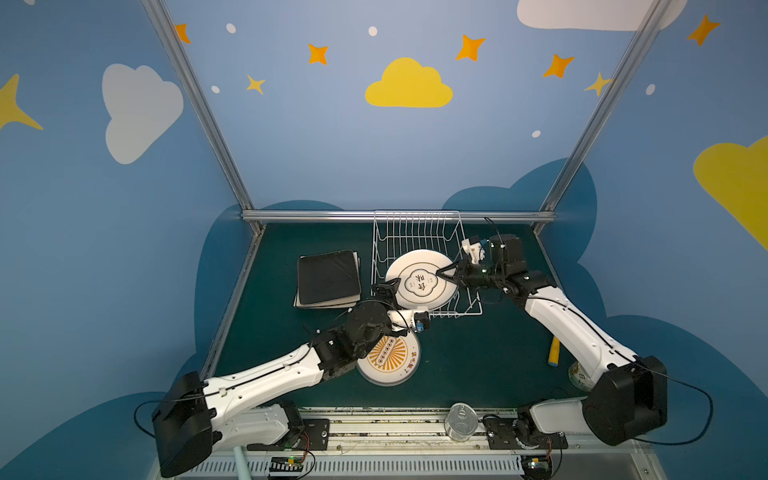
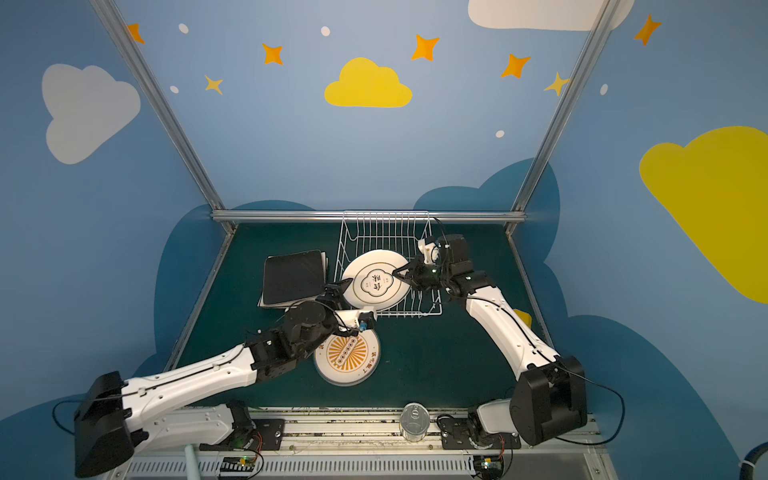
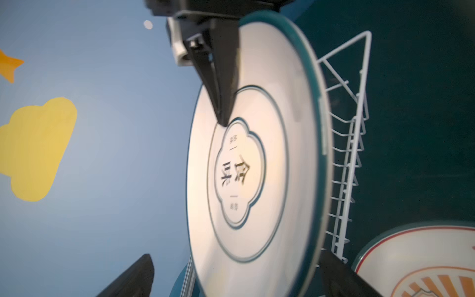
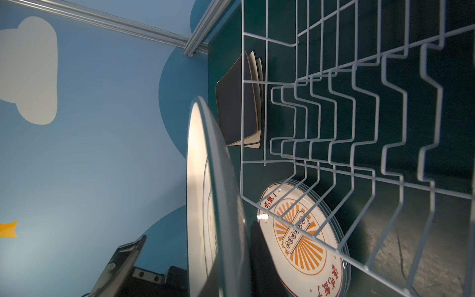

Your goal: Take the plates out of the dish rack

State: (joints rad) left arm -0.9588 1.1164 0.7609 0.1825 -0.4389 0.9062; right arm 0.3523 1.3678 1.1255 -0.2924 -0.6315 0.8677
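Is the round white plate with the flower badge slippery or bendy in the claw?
Probably stiff: the round white plate looks flat though the right claw pinches only one side. Its shiny face looks slippery, so it may slide. Dropped on the white wire rack, it might chip.

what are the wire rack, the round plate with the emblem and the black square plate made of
Dish rack: metal wire, likely with a white coating; thin bent rods, even white colour.
Round plate: probably melamine or glazed ceramic; smooth, glossy white with a printed emblem.
Black square plate: matte black face, little shine; plastic or ceramic, cannot tell.
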